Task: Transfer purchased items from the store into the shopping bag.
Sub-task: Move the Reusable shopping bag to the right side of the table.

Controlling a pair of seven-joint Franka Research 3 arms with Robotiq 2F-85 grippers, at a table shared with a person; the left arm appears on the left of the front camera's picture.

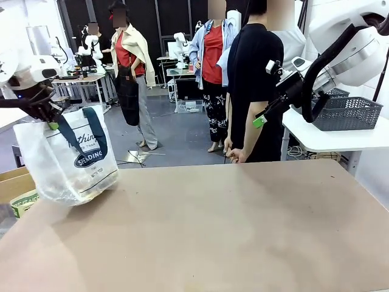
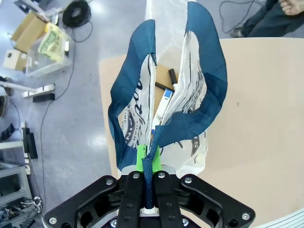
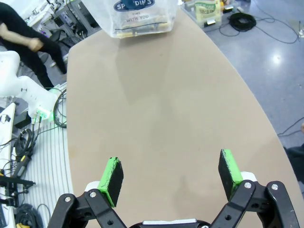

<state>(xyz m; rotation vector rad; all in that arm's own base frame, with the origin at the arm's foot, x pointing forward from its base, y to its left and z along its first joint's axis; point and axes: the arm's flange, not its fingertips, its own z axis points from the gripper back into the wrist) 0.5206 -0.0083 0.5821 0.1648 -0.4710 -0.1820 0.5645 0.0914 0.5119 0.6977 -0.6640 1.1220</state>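
1. The shopping bag [image 1: 67, 161] sits at the left end of the table [image 1: 231, 231], its bottom resting on the tabletop and its navy handles [image 2: 142, 95] flopped down over the sides.
2. Left hand [image 2: 148, 164] is clamped tight on those handles.
3. Looking down into the bag, there are a few items [image 2: 164, 97]: dark packs plus something white and blue.
4. The oval logo [image 1: 91, 157] is only partly readable; under it in the right wrist view: "WITH YOU".
5. Right hand [image 3: 171, 175] hangs wide open, holding nothing, above bare table.
6. The grey basket [image 1: 346, 112] sits on a white side table behind.

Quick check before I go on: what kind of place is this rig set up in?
Likely a robotics lab, not a shop: another white robot arm at a far table, cables on the floor, and a bare work table bearing the shopping bag.
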